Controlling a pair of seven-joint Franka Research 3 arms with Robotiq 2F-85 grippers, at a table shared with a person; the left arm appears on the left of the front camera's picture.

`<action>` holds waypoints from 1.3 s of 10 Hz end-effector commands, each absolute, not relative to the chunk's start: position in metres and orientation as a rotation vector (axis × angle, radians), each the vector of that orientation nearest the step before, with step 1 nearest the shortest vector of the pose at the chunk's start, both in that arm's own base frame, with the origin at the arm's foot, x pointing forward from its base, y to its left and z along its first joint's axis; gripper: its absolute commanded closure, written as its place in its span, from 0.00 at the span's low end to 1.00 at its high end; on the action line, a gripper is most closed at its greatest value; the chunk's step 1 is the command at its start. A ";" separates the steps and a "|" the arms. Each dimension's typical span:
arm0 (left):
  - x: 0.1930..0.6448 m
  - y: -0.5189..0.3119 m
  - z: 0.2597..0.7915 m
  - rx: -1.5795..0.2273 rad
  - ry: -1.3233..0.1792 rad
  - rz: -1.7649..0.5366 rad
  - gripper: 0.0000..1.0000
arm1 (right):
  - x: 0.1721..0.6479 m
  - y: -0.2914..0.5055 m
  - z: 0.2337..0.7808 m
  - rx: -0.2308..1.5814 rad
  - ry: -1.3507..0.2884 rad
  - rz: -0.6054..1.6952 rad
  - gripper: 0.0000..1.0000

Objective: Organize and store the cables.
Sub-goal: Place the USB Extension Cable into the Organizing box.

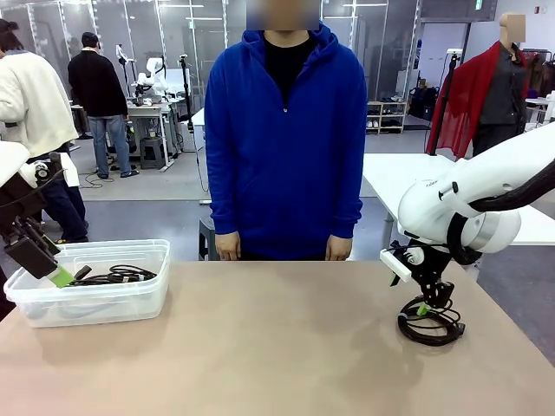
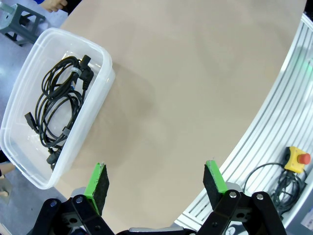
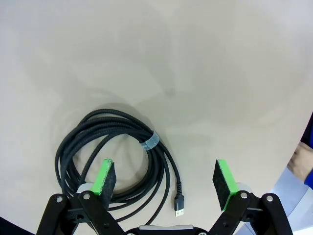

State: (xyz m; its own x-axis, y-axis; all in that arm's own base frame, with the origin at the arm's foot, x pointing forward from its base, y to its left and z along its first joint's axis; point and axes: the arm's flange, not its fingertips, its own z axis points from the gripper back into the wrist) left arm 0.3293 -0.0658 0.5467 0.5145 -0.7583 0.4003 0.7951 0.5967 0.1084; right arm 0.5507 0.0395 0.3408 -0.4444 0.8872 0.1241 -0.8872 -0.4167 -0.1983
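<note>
A coiled black cable [image 3: 115,152] with a pale band and a USB plug lies on the tan table at the right, also seen as the cable [image 1: 431,328] from the front. My right gripper [image 1: 423,308] hovers just above it, open [image 3: 165,182], with its left pad [image 3: 103,177] over the coil and the plug between the fingers. Several more black cables [image 2: 58,105] lie in a clear plastic bin [image 2: 103,90] at the table's left. My left gripper [image 2: 156,182] hangs open and holds nothing beside the bin's near end [image 1: 54,274].
A person in a blue hoodie [image 1: 286,130] stands at the far edge with hands [image 1: 228,249] hanging by the table. A yellow emergency-stop box [image 2: 296,160] and loose wires lie below the table's near side. A grey stool [image 2: 22,19] stands beyond the bin.
</note>
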 end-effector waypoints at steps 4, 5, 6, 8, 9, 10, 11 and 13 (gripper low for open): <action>0.329 -0.066 0.549 -0.082 -0.429 -0.937 0.02 | 0.576 0.034 0.316 0.031 -0.219 2.076 0.00; 0.329 -0.066 0.549 -0.082 -0.429 -0.937 0.02 | 0.577 0.034 0.313 0.044 -0.221 2.074 0.00; 0.329 -0.066 0.549 -0.082 -0.429 -0.937 0.02 | 0.576 0.034 0.311 0.058 -0.220 2.075 0.00; 0.329 -0.066 0.549 -0.082 -0.429 -0.937 0.02 | 0.573 0.037 0.308 0.065 -0.212 2.085 0.00; 0.329 -0.066 0.549 -0.082 -0.429 -0.937 0.02 | 0.570 0.038 0.309 0.064 -0.215 2.092 0.07; 0.329 -0.066 0.549 -0.082 -0.429 -0.937 0.02 | 0.569 0.040 0.309 0.053 -0.206 2.092 0.28; 0.329 -0.066 0.549 -0.082 -0.429 -0.937 0.02 | 0.570 0.041 0.308 0.053 -0.207 2.091 0.54; 0.329 -0.066 0.549 -0.082 -0.429 -0.937 0.02 | 0.569 0.044 0.306 0.041 -0.194 2.099 1.00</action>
